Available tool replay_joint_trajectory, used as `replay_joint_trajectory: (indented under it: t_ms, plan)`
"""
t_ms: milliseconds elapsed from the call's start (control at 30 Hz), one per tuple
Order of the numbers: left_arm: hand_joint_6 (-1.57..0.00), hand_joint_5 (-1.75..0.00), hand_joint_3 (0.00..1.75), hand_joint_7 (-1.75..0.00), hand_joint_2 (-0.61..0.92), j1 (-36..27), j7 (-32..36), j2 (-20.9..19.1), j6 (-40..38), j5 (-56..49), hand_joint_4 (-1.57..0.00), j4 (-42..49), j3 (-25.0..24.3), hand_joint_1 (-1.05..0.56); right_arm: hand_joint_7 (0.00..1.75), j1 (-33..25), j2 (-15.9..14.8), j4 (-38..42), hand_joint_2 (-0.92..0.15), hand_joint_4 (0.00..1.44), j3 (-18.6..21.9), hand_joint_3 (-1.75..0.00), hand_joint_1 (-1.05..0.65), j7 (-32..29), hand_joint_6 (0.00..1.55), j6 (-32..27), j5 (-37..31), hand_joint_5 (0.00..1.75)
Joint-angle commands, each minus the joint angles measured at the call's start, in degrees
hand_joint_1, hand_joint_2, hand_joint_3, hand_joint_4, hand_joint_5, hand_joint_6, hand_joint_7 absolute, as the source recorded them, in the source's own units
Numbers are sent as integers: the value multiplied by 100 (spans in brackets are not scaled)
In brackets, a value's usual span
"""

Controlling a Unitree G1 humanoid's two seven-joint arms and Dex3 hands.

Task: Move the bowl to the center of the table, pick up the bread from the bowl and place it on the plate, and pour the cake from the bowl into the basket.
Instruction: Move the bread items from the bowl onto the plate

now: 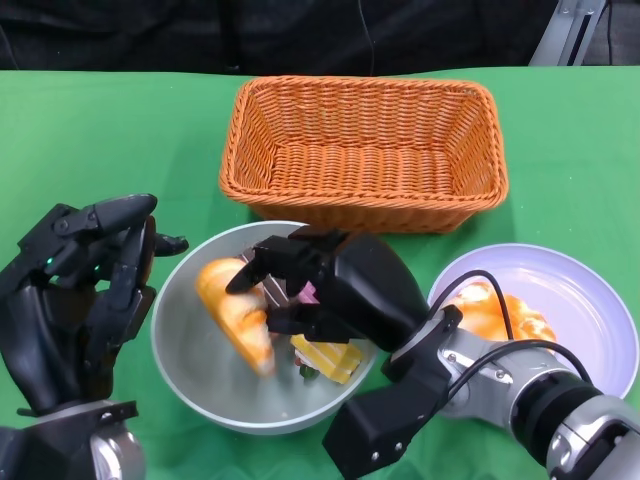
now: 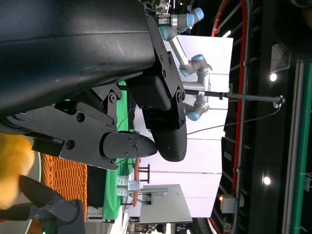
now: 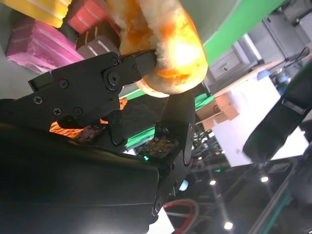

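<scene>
The right hand (image 1: 300, 285) reaches from the lower right into the grey bowl (image 1: 190, 370), and its fingers (image 3: 141, 61) pinch the golden bread (image 1: 238, 315), which is tilted over the bowl's inside. Beside it in the bowl lie the cake pieces (image 1: 328, 358). The left hand (image 1: 85, 285) stands upright just beside the bowl's left rim, fingers closed together, holding nothing. The orange basket (image 1: 365, 150) is behind the bowl, and the pale plate (image 1: 580, 300) lies on the right with another bread (image 1: 500, 312) on it.

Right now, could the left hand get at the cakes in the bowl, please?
Probably not. The right hand reaches into the bowl, holds the bread and covers most of the cakes. The left hand is outside the rim.
</scene>
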State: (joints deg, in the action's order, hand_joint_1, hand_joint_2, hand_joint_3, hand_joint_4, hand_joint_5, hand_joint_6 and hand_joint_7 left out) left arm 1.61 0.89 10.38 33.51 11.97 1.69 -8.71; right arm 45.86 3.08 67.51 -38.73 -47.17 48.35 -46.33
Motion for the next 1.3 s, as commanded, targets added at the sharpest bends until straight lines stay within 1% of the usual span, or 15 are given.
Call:
replay_joint_trajectory:
  t_ms: [33,100,200,333,500,600,667,700,767,833,900,967,1067,1167,1300]
  plan:
    - [-108,-108,33,-47,92,-7,-11,-61,72,4,-89,17,-37,-18,74,-70,-82,-158,-92,86,135,-17,-5,46,93,37,105,123]
    - [-108,-107,30,-46,92,-26,-5,-53,50,-2,-89,-2,-35,-19,73,-90,-115,-205,-92,86,155,-20,-4,8,95,71,98,128]
    - [-109,-106,29,-45,92,-34,2,-59,57,-32,-89,6,-38,-19,73,-119,-128,-244,-92,85,193,-19,-4,8,95,77,92,132]
    - [-109,-106,30,-45,92,-31,10,-59,39,-51,-90,11,-47,-18,76,-157,-113,-256,-92,82,306,-24,-4,146,94,159,200,137]
    - [-110,-106,30,-44,92,-26,56,-57,5,-94,-90,1,-64,-19,78,-206,-161,-374,-92,78,456,-24,-4,364,91,296,358,142]
    - [-110,-106,29,-44,92,-8,46,-76,22,-96,-90,37,-84,-20,93,-286,-201,-519,-92,70,640,-21,-4,670,86,413,585,159]
    - [-110,-106,29,-44,92,6,49,-83,23,-98,-89,57,-98,-20,100,-332,-234,-609,-92,67,763,-21,-4,907,82,473,744,165]
    - [-110,-106,29,-44,92,11,49,-88,16,-94,-89,61,-104,-20,100,-357,-246,-651,-92,66,821,-21,-5,1037,81,491,822,165]
    - [-110,-106,29,-44,92,17,41,-100,10,-83,-90,73,-112,-19,97,-422,-267,-743,-92,69,938,-25,-7,1306,79,518,1000,152]
    - [-111,-106,29,-44,92,27,56,-105,17,-109,-90,92,-122,-18,93,-484,-249,-820,-92,72,1064,-28,-9,1497,79,548,1155,144]
    - [-111,-107,29,-45,92,41,40,-119,50,-111,-90,126,-127,-18,92,-550,-215,-910,-92,73,1182,-28,-10,1736,80,559,1349,141]
    - [-110,-107,30,-45,92,53,22,-134,70,-103,-90,155,-130,-18,94,-626,-177,-1031,-92,70,1313,-33,-8,2036,79,545,1582,149]
    - [-110,-107,30,-45,92,64,29,-141,71,-106,-89,174,-131,-18,96,-705,-138,-1166,-91,69,1478,-35,-8,2353,79,502,1816,154]
    - [-111,-107,31,-45,92,79,50,-146,62,-125,-90,193,-140,-17,103,-780,-80,-1327,-88,66,1699,-43,-6,2691,77,379,2140,166]
    - [-111,-108,31,-46,92,82,66,-148,21,-127,-90,175,-147,-18,111,-867,-51,-1515,-77,67,1901,-66,-4,2998,75,320,2398,174]
